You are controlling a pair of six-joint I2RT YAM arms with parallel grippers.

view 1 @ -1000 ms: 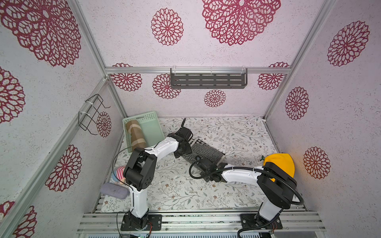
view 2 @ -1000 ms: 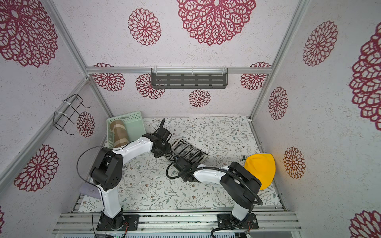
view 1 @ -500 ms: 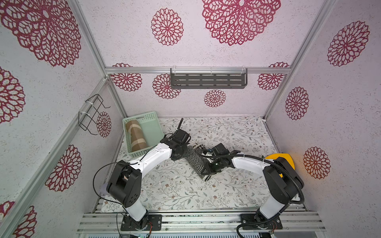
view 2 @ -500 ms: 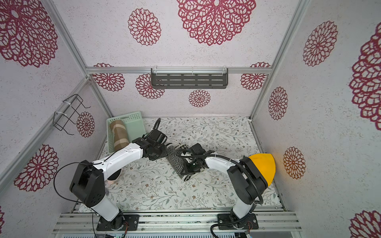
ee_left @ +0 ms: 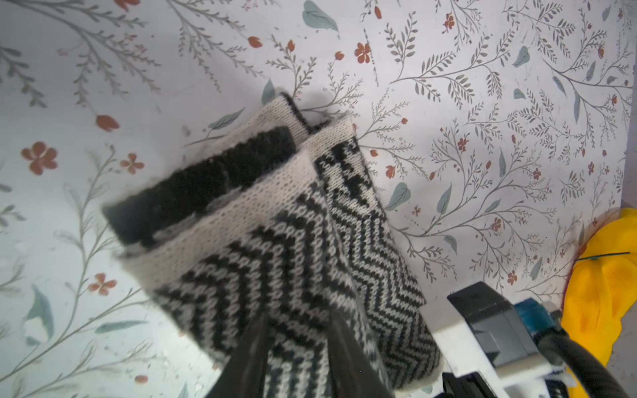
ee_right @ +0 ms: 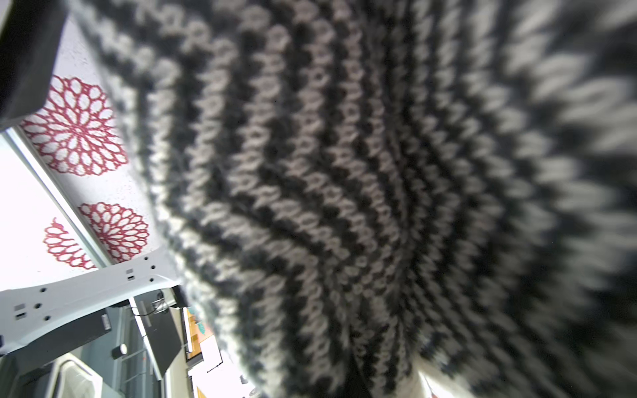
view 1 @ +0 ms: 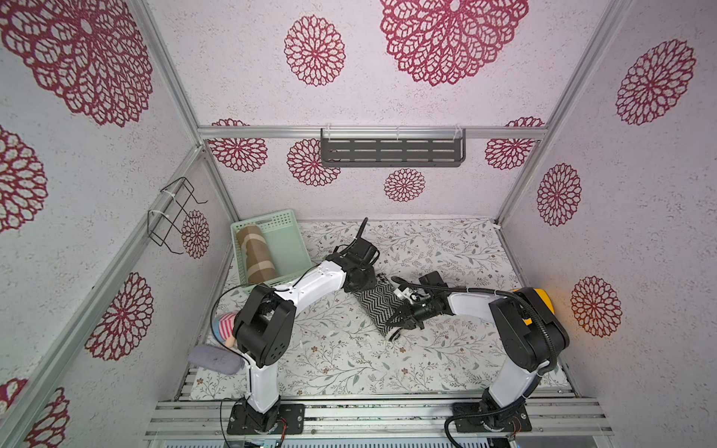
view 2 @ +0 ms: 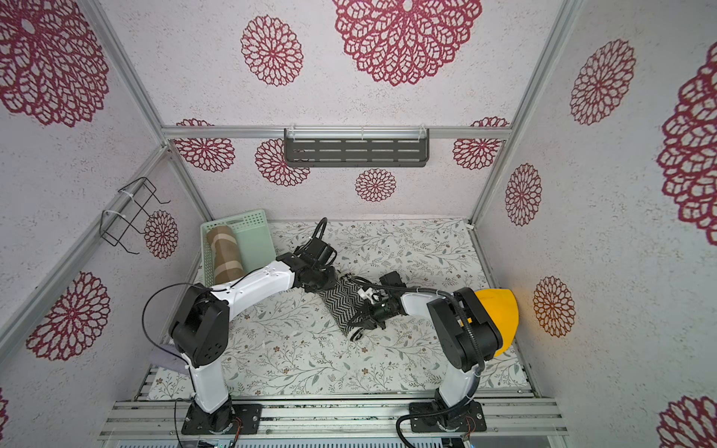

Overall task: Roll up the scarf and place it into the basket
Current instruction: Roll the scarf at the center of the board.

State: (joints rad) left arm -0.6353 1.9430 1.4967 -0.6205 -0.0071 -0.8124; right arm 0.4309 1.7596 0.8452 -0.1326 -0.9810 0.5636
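The scarf [view 1: 375,308], a flat fold a second ago, now spans mid-counter [view 1: 446,252] as a narrow chevron bundle, well apart from the basket [view 1: 267,218]. Our left end effector [ee_left: 298,315] is still closing at its far end, and the right end effector [view 1: 399,319] stays clenched on the near end. We judge the rolling not yet done, with the carry still left.

we are looking at a table [view 1: 426,248] covered in pale floral print. a mint-green basket [view 1: 289,248] is sitting in its far left corner, a yellow thing [view 1: 541,300] is lying at the right edge, and a pink-striped thing [view 1: 225,324] and a greyish cloth [view 1: 213,358] are lying near the left front corner. the zigzag scarf [view 1: 378,306] is stretching over the middle; we cannot tell whether it is resting there.
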